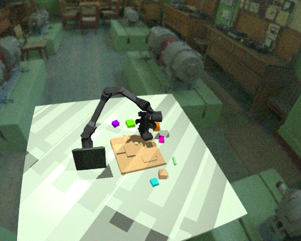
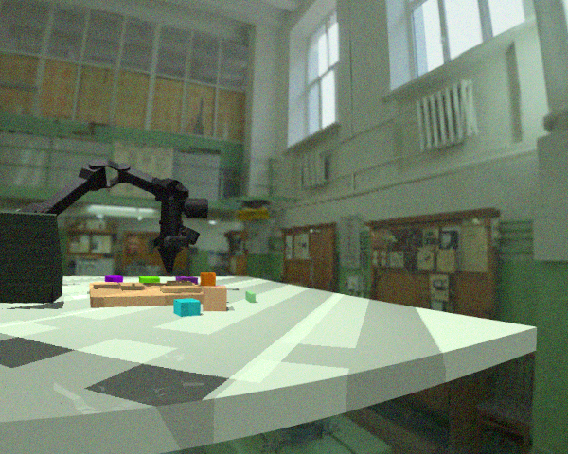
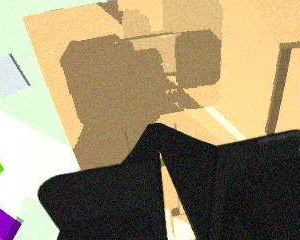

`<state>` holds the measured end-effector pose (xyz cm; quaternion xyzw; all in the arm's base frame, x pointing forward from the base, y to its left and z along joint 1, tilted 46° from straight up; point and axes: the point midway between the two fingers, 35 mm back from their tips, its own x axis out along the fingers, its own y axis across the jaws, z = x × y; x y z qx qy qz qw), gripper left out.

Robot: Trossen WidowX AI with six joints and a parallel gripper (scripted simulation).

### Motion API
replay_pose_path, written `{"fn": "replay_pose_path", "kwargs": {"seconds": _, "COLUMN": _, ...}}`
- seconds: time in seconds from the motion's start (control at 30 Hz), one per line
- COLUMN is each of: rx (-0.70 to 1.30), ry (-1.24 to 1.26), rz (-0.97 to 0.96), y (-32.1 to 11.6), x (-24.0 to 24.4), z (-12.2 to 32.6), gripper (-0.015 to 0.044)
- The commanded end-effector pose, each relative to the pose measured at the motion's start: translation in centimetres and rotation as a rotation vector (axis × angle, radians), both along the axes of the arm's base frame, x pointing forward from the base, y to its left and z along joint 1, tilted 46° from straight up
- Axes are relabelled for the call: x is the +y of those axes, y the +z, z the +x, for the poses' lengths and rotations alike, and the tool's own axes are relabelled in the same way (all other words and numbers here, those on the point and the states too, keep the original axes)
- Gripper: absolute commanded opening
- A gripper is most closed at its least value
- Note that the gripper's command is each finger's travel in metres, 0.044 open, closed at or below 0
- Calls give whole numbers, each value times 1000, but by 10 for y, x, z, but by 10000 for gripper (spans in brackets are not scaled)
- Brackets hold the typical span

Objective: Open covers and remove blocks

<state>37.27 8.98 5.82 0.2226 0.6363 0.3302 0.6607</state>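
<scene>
The wooden puzzle board [image 1: 127, 165] [image 2: 128, 299] [image 3: 50, 55] lies flat on the table. A raised cover [image 1: 130, 150] shows near its middle, another flat cover [image 1: 120, 149] at its left and a third cover [image 1: 148, 157] nearer the front right. How far each is open is unclear. My gripper [image 1: 147, 137] [image 2: 169, 271] [image 3: 157, 129] is shut and empty, pointing down above the back part of the board. A purple block [image 1: 115, 123] [image 2: 114, 278], lime block [image 1: 130, 123], orange block [image 1: 157, 126] [image 2: 207, 279], magenta block [image 1: 161, 139] and cyan block [image 1: 154, 182] [image 2: 186, 306] rest on the table off the board.
A tan block [image 1: 162, 173] [image 2: 215, 298] stands beside the cyan one, and a thin green piece [image 1: 174, 160] [image 2: 250, 296] lies right of the board. A dark upright panel [image 1: 90, 158] [image 2: 20, 256] stands left of the board, in front of the arm's base.
</scene>
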Motion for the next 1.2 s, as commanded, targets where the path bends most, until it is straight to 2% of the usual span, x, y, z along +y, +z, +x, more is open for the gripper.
{"fn": "replay_pose_path", "kwargs": {"seconds": 0.0, "rx": -2, "ry": 4, "rz": -1, "y": 4, "x": -4, "z": 1, "gripper": 0}}
{"fn": "replay_pose_path", "kwargs": {"seconds": 0.33, "rx": -20, "ry": 19, "rz": 1, "y": 7, "x": -11, "z": 0, "gripper": 0}}
{"fn": "replay_pose_path", "kwargs": {"seconds": 1.17, "rx": -798, "ry": 789, "rz": 12, "y": -48, "x": -90, "z": -104, "gripper": 0}}
